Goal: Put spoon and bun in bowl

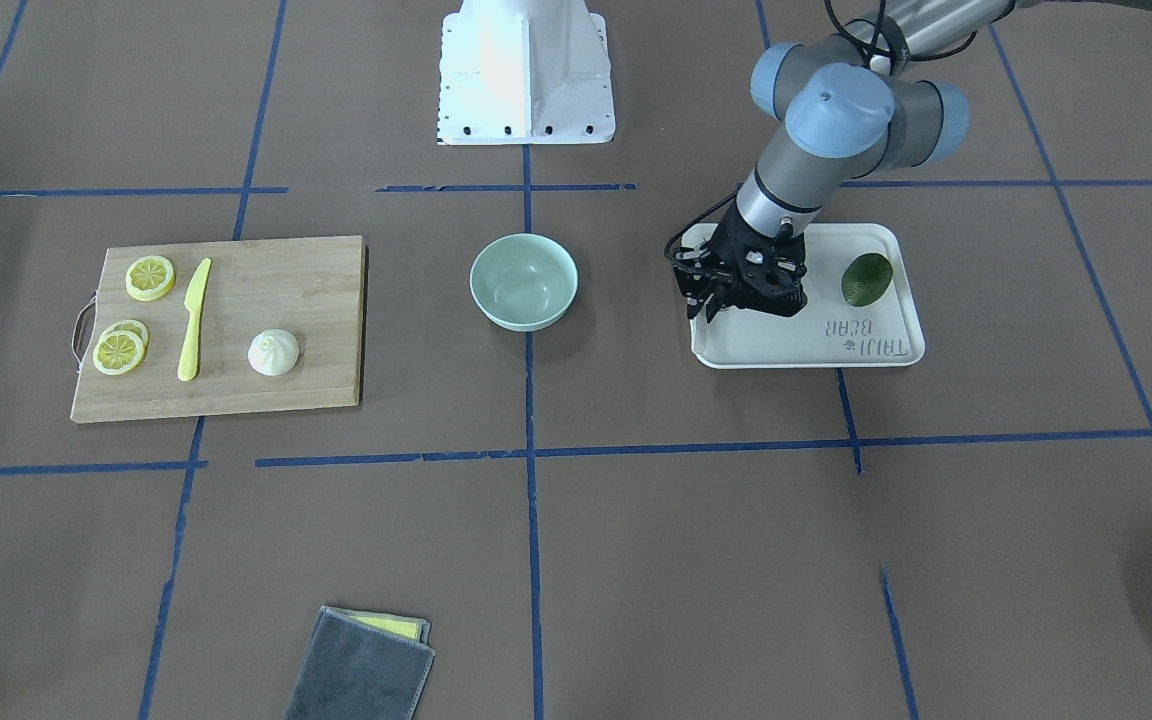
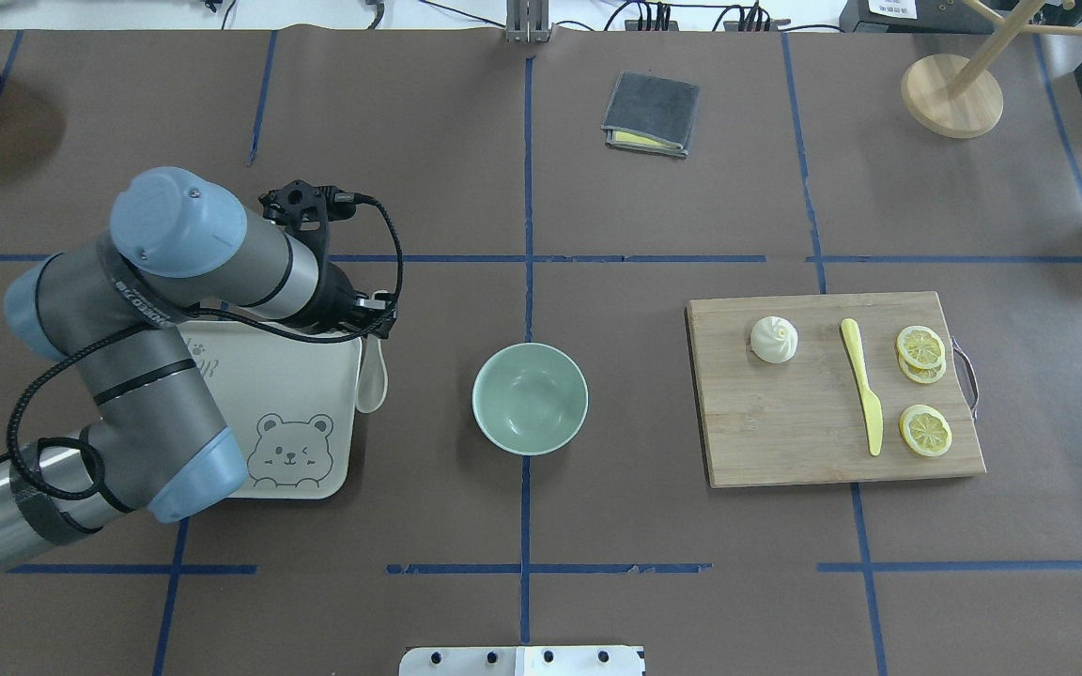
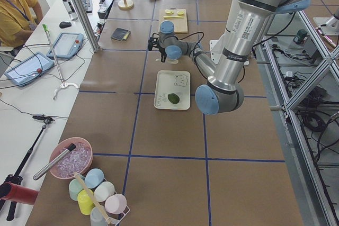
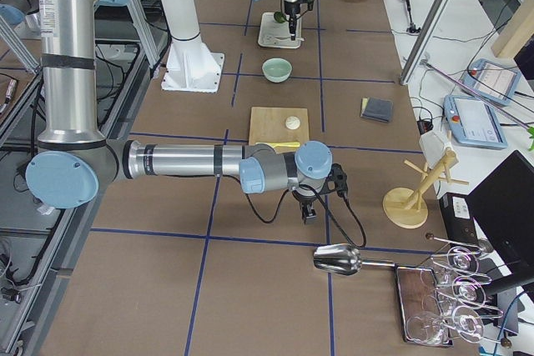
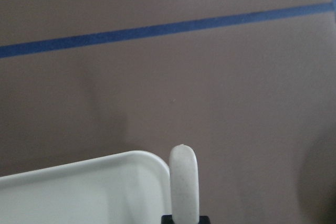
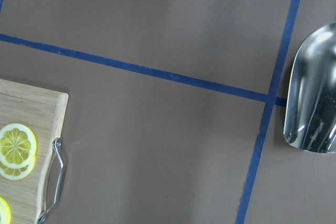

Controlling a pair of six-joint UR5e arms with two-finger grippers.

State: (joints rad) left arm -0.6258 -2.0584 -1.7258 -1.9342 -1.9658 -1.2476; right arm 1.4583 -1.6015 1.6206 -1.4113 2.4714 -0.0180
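Spoon (image 5: 184, 182) handle sits clamped in our left gripper (image 2: 374, 329) at the rim of the tray (image 2: 287, 376) toward the table's left edge, likely for lifting into the centre bowl (image 2: 530, 398); bun (image 2: 774, 339) lies toward the right edge, and we can't tell the right gripper (image 4: 309, 210) jaws' state.

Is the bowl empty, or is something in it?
Empty: the bowl shows only bare green inside. The bun sits on the cutting board; the spoon is by the tray.
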